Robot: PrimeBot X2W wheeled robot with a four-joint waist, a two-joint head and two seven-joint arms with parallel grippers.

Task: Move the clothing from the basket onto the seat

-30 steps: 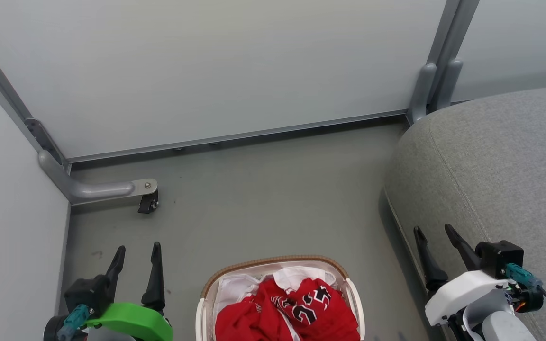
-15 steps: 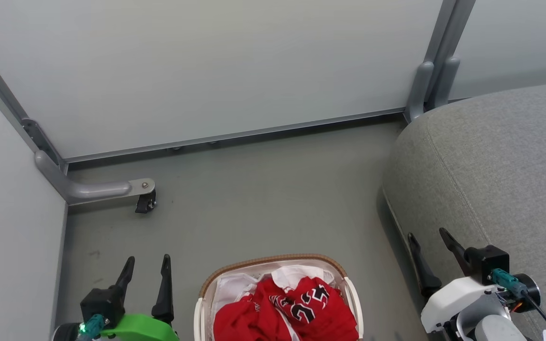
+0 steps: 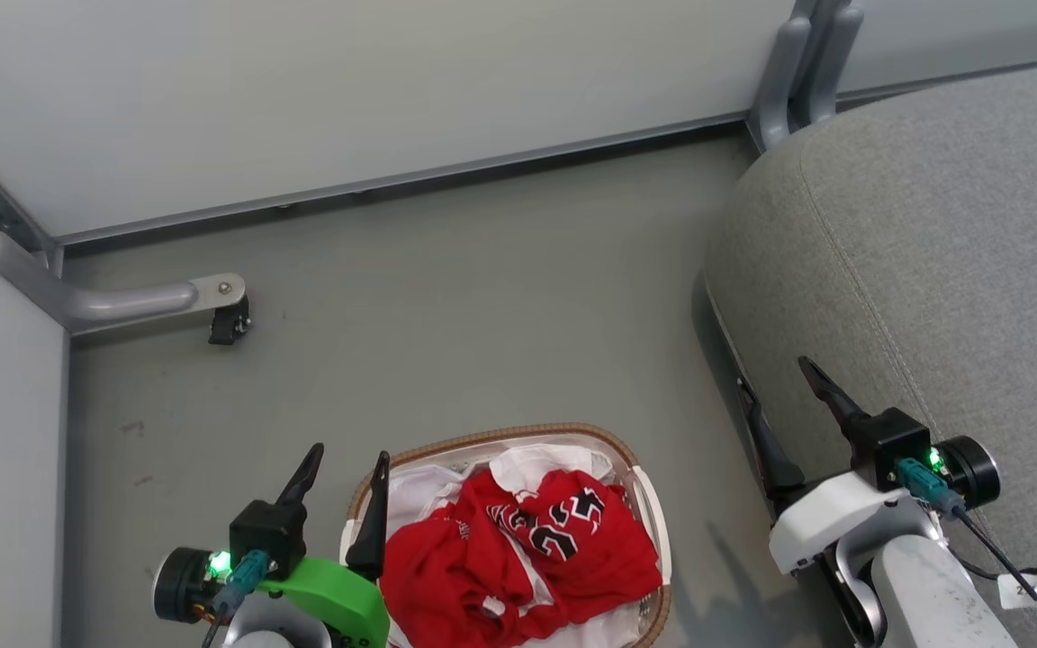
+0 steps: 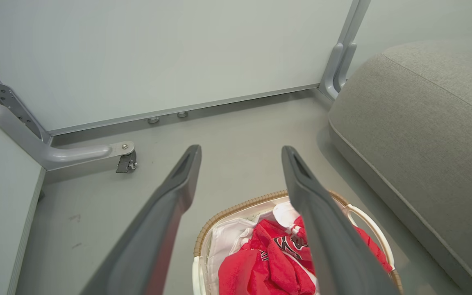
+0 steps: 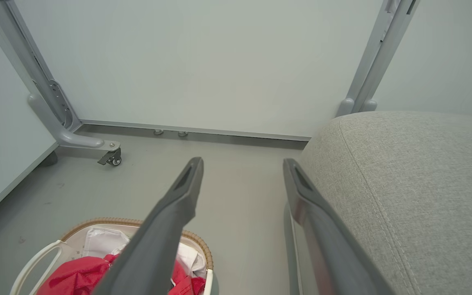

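Clothing (image 3: 527,549), red jerseys plus white garment, lies heaped in oval white plastic basket (image 3: 482,436) w/ brown woven rim, beside large grey fabric seat (image 3: 933,225). Left gripper (image 3: 347,457) hovers at basket rim, right gripper (image 3: 772,373) by seat edge. Both have fingers spread wide, empty. I judge them staged for pick & drop.

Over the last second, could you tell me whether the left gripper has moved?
Yes. Against the basket, the left gripper has shifted right, toward it; one finger now overlaps its rim.
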